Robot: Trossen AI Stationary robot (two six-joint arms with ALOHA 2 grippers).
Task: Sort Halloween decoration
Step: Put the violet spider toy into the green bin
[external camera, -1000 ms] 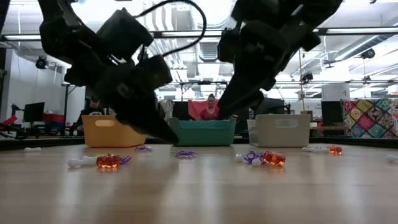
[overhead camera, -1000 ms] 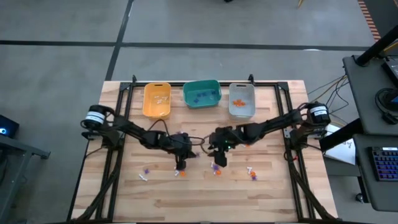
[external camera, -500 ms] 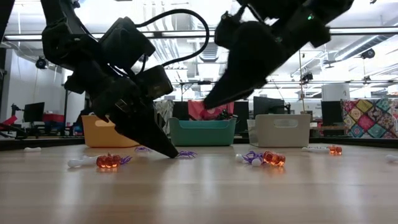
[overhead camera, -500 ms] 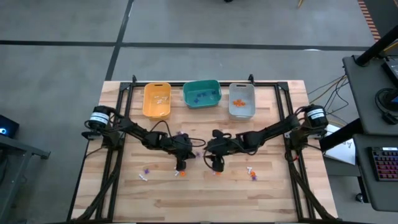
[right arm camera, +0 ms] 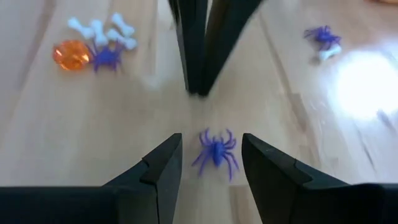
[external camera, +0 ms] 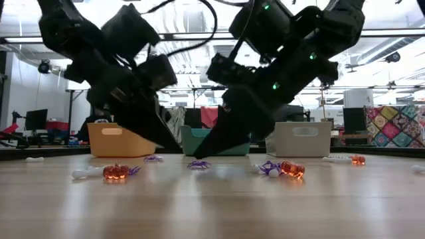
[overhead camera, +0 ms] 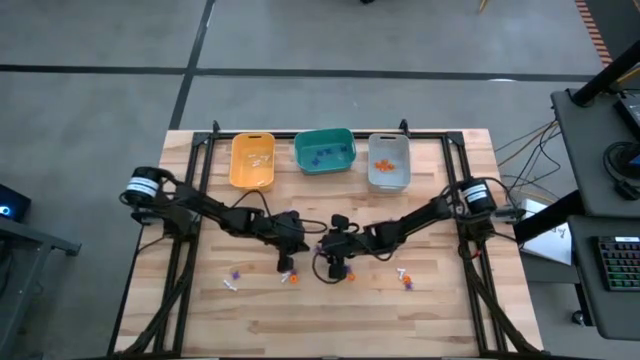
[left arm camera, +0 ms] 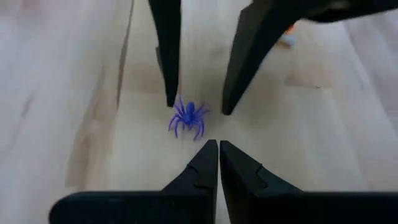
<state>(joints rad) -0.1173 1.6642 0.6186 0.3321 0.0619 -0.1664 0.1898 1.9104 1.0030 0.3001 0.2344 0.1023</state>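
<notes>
The purple spider (right arm camera: 215,150) lay on the surface directly between the parted fingertips of the right gripper (right arm camera: 211,155), which straddled it. The left gripper (left arm camera: 218,149), fingers pressed together and empty, pointed at it from just beside, opposite.

A pale wood worktop (overhead camera: 330,310) stands on a grey concrete floor (overhead camera: 100,60). Beyond it, an open workshop: bright ceiling lights (external camera: 199,16), monitors (external camera: 34,119), a patchwork quilt (external camera: 392,126), and a desk with a keyboard (overhead camera: 620,265).
</notes>
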